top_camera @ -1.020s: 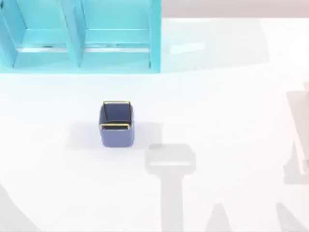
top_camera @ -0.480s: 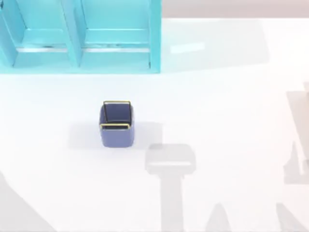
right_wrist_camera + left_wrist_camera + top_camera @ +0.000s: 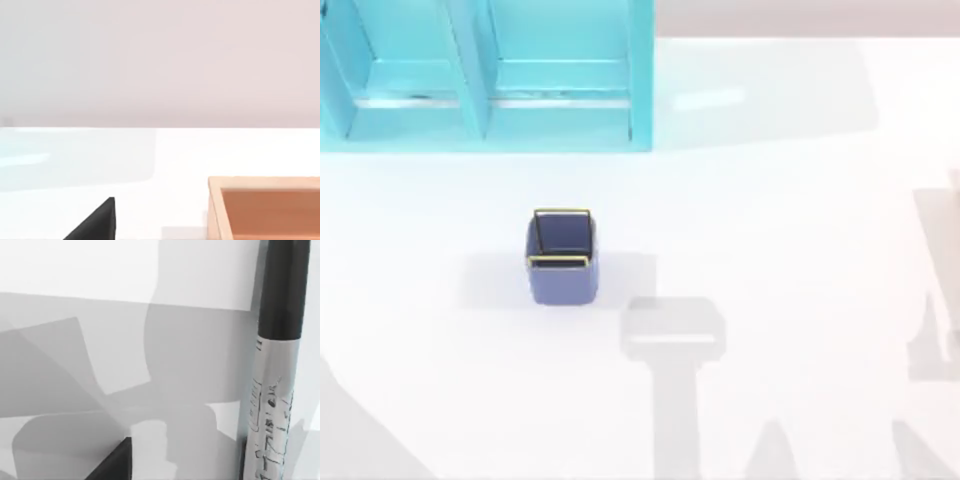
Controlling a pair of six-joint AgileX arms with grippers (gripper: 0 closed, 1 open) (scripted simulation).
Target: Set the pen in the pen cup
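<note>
Fingers: left gripper's grip state cannot be told; pen lies just beside one tip.
Pen cup: upright, table left-centre.
Risk: off-centre grasp tilts pen, missing cup.

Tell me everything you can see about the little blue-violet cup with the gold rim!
The small square-sided blue-violet pen cup has a thin gold rim around its open top. It stands upright on the white table, left of centre, in front of the big turquoise shelf unit and apart from it. Nothing touches it, and what shows of its inside looks empty.
</note>
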